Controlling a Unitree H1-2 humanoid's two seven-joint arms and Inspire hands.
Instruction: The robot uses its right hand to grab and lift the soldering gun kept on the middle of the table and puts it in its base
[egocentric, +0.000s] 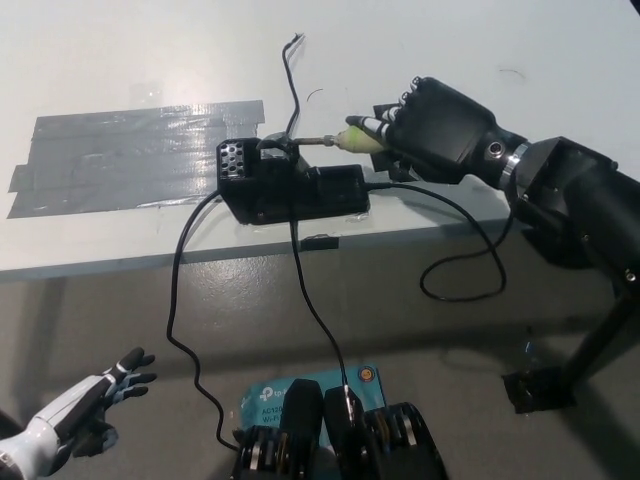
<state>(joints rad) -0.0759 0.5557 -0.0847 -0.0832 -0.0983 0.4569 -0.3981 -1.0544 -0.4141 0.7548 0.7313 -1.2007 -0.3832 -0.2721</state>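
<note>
1. While the black right hand is working up on the table, the white left hand (85, 405) is hanging low at the near left, below the table edge, with its fingers spread apart and nothing in them.
2. Slightly farther off, thin black cables (180, 300) are trailing down over the near edge of the white table (560, 40); one of them is looping under the right forearm, and it looks likely to drag on any move of the tool.
3. Just beyond that edge, the black box-shaped base with a perforated block at its left end (290, 190) is sitting on the table, beside a patch of grey tape strips (130, 150).
4. Over the base's far right corner, the slim soldering gun with a pale yellow-green grip and a thin metal tip (345, 139) is lying nearly level, its tip pointing left and reaching the holder on top of the base.
5. Farthest along, the black right hand (435, 125) is closing around the rear of the grip, fingers wrapped over it, so only the front of the grip and the tip are showing to the hand's left.
6. I am judging the tool to be light and rigid, with a thin tip that could bend or snag; the padded grip is the right place to hold it, well back from the metal.
</note>
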